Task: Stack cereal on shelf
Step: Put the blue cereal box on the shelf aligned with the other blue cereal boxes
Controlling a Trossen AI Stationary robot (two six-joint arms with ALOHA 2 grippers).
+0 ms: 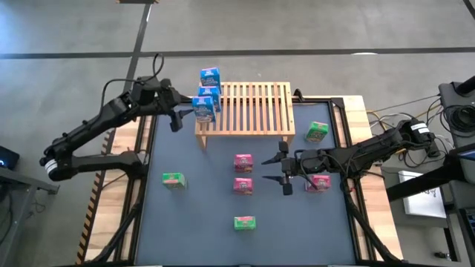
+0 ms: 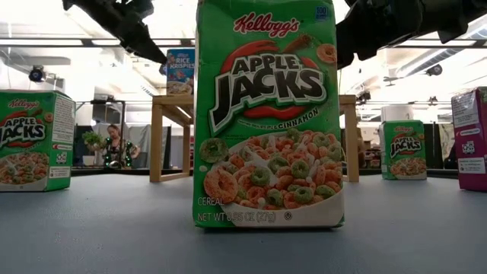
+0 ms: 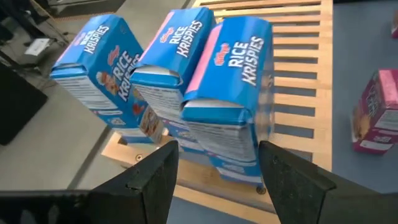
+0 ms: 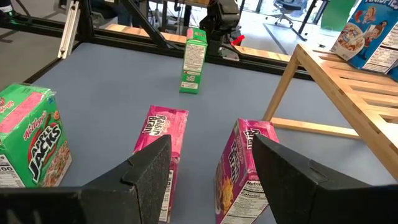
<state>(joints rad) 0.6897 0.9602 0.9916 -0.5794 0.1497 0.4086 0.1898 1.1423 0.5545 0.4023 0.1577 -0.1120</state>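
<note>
The light-wood slatted shelf (image 1: 252, 107) stands at the table's far middle. Three blue cereal boxes (image 1: 206, 93) stand upright in a row on its left end; they also show in the left wrist view (image 3: 227, 93). My left gripper (image 1: 178, 111) is open just left of the nearest blue box, a finger (image 3: 155, 180) to either side and short of it. My right gripper (image 1: 284, 170) is open and empty right of two pink boxes (image 1: 243, 162) (image 1: 243, 185), which show ahead of it in the right wrist view (image 4: 242, 168). A third pink box (image 1: 320, 182) sits under the right arm.
Three green boxes stand on the dark tabletop: one right of the shelf (image 1: 317, 132), one at the left (image 1: 173, 179), one near the front edge (image 1: 245, 222), which fills the low view (image 2: 270, 114). A person (image 2: 114, 144) shows in the room behind.
</note>
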